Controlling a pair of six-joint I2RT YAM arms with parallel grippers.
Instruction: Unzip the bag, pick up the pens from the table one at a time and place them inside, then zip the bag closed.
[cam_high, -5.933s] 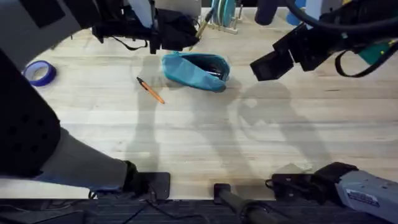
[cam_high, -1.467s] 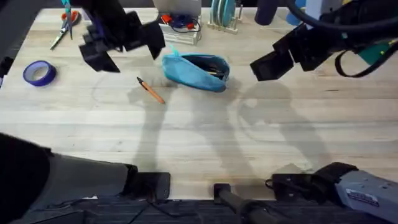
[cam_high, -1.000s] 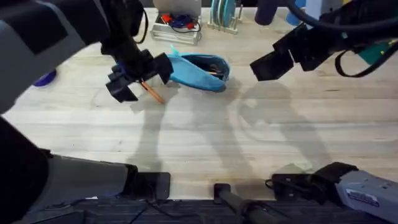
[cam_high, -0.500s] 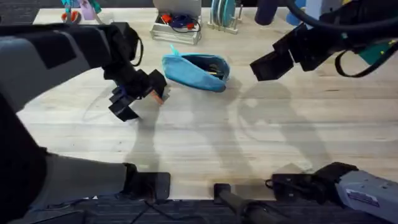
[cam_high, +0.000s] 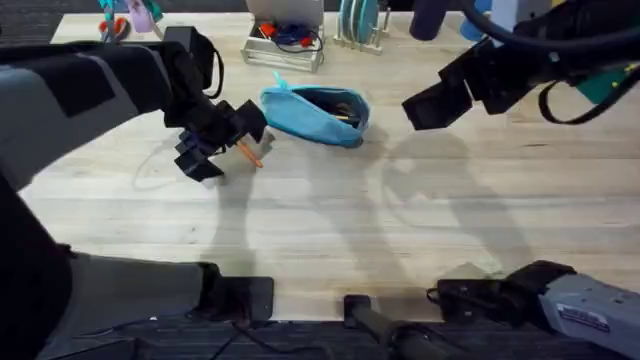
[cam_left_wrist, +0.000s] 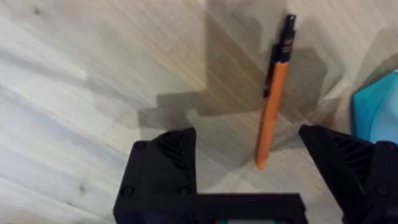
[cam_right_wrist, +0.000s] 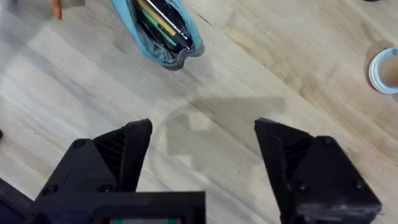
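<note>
**Left tool poised over the orange pen, pouch lying unzipped**

The left tool (cam_high: 222, 146) hangs low over the light wooden tabletop (cam_high: 330, 220), just to the left of the teal pencil pouch (cam_high: 315, 113). Its two black fingers (cam_left_wrist: 163, 167) are spread wide, and in the left wrist view the orange pen (cam_left_wrist: 273, 99) lies flat on the wood in the gap between them, nearer one finger than the other and touching neither. The pen's dark tip points away from the tool; its plain orange end sits closest to the finger bases. A corner of the teal fabric shows just beside the pen in that view.

From overhead, the pen (cam_high: 247, 152) peeks out beside the left tool, close to the pouch's left end but apart from it. The pouch lies on its side toward the far middle of the tabletop with its zipper open, and dark and yellow pens (cam_right_wrist: 163, 25) can be seen inside the opening in the right wrist view.

The right tool (cam_high: 440, 100) is held above the tabletop to the right of the pouch, well apart from it, with its fingers (cam_right_wrist: 121, 149) spread and nothing between them.
</note>
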